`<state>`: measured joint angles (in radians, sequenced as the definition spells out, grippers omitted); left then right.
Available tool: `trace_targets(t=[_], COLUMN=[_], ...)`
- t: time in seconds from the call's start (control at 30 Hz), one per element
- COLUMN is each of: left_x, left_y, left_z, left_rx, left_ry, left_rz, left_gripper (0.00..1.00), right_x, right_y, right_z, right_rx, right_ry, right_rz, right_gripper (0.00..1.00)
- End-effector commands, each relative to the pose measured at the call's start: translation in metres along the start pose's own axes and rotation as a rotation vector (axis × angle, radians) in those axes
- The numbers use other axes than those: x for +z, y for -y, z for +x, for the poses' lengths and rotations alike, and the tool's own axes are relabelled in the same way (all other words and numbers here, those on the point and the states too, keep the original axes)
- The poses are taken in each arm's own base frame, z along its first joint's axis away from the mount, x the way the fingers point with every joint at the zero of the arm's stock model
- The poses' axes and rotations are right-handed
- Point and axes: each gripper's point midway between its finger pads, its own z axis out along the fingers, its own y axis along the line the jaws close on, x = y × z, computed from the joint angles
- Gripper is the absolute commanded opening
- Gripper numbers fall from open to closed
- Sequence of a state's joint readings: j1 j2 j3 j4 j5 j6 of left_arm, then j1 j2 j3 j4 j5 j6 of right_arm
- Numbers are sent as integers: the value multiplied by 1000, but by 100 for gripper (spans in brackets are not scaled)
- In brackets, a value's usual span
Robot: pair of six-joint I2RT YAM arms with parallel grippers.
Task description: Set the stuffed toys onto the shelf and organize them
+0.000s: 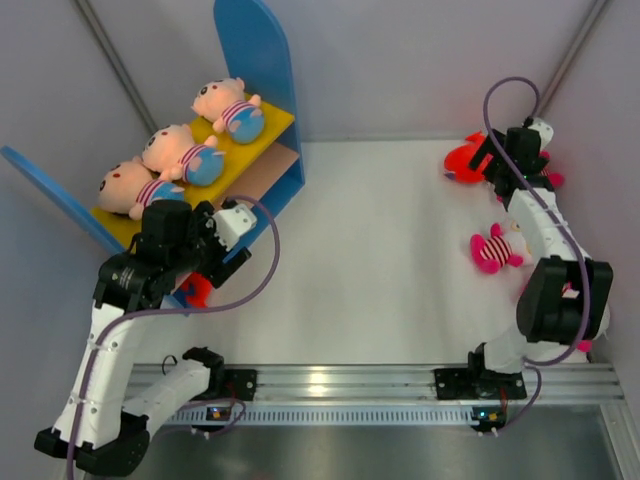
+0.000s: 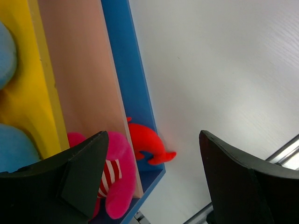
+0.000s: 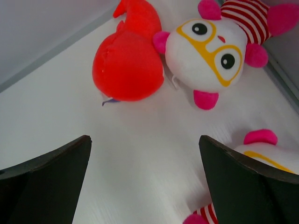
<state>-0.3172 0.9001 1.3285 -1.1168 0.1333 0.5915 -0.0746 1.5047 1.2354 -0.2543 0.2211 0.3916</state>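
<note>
Where shelf point(image 1: 255, 50) stands, three dolls point(image 1: 172, 150) lie

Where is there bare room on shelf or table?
Free: tan lower board beyond the pink toy; table middle between the shelf and the far-right red plush. Crowded: yellow upper board, filled by three dolls.

From the overhead view I see a white desk point(image 1: 380, 260) filling the middle of the frame. A silver metal rail point(image 1: 350, 383) runs along its lower edge, grey walls point(image 1: 400, 60) stand behind, and thin poles point(image 1: 112, 62) slant in both upper corners.
</note>
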Motion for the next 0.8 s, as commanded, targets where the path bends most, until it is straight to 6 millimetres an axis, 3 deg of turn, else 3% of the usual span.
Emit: trace_targets(t=[0.0,0.07,0.1,0.17,0.2,0.27,0.3,0.37,0.4,0.43,0.47,0.53,0.6,0.67,0.7,0.77], left_x=[-6,-5,-4,-2,-2,-1,1,2,4,5,6,7,9,10,10,10], left_y=[9,12,11,10,8,6,5,3,2,1,0,-1,-2,-3,-3,-2], left_z=[14,16,19,22,24,26,28,29,29,29,28,26,23,21,20,18], left_rx=[12,1,-11,-17,-20,-19,-19,-14,-14,-11,-15,-17,-22,-24,-23,-25], left_ry=[-28,-33,-45,-60,-73,-87,-100,-111,-122,-126,-131,-130,-130,-129,-127,-121], left_rz=[16,30,28,27,23,16,16,13,14,14,15,20,27,28,30,35], left_gripper=[84,84,84,84,84,85,85,85,85,85,85,85,84,84,84,84], right_x=[21,42,46,66,71,96,102,133,138,153,158,171,177,181,181,172], right_y=[7,19,26,38,40,51,51,54,49,59,60,69,70,71,73,75], right_z=[-39,-37,-49,-44,-57,-54,-69,-46,-55,-26,-25,2,15,22,25,13], right_rx=[67,77,93,95,94,82,36,-83,-102,-130,-148,-156,-164,-166,-162,-130], right_ry=[49,31,43,23,45,23,45,-28,-28,-121,-139,-210,-239,-256,-258,-216], right_rz=[58,106,130,166,159,154,139,119,106,130,135,147,137,132,141,173], right_gripper=[99,99,99,99,99,99,99,99,99,99,99,98,94,69,48,30])
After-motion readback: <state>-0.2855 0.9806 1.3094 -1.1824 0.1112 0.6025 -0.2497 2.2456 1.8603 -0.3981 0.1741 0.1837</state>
